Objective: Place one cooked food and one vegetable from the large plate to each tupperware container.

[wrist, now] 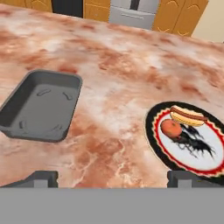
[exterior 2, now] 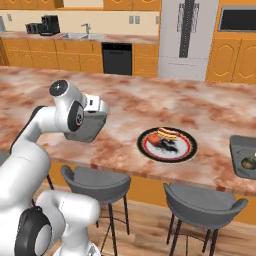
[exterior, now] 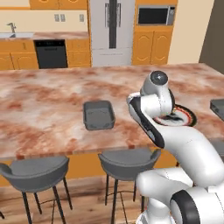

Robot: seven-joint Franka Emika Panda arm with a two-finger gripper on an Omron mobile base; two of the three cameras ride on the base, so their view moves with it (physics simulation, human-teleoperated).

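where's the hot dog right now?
The hot dog in its tan bun lies on the round black-rimmed, red-ringed plate, at its far edge in the hand view, beside a round orange-red vegetable.

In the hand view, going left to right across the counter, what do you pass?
Empty tupperware container → bare marble counter → large plate, on which the round red-orange food comes first and the hot dog sits just right of it.
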